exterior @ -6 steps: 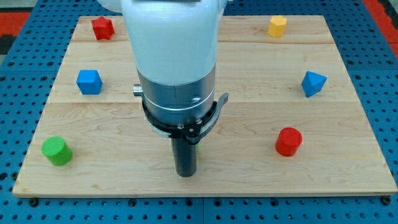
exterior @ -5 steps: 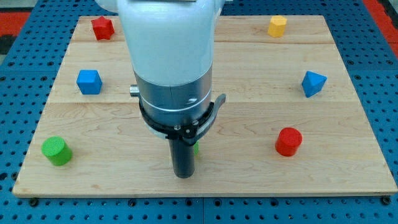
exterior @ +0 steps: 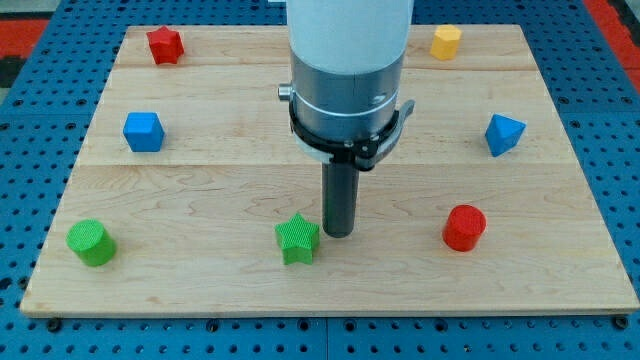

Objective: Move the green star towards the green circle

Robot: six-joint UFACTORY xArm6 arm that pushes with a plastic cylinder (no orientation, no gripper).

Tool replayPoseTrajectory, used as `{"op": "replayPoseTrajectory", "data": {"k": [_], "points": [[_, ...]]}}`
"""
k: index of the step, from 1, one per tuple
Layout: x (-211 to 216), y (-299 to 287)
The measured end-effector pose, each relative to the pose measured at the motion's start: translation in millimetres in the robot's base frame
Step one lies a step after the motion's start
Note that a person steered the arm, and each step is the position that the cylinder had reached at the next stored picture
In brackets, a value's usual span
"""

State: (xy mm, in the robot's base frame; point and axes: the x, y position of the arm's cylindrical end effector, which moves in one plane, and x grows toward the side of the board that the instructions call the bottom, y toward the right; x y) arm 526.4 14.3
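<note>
The green star lies on the wooden board near the view's bottom centre. The green circle, a short cylinder, stands at the view's bottom left, well apart from the star. My tip rests on the board just to the right of the star, close to its right edge; I cannot tell whether they touch. The arm's white and grey body rises above the tip toward the view's top.
A red star sits at the top left, a blue cube at the left, a yellow hexagon at the top right, a blue triangle-like block at the right, a red cylinder at the lower right. The wooden board lies on blue pegboard.
The arm has shifted to the view's right and up. The green star, earlier almost hidden behind the rod, now shows in full just left of my tip.
</note>
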Motion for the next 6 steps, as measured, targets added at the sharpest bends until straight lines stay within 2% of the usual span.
{"op": "replayPoseTrajectory", "data": {"k": [1,3,5,6], "points": [[-10,0],[1,9],[-2,47],[-34,71]]}}
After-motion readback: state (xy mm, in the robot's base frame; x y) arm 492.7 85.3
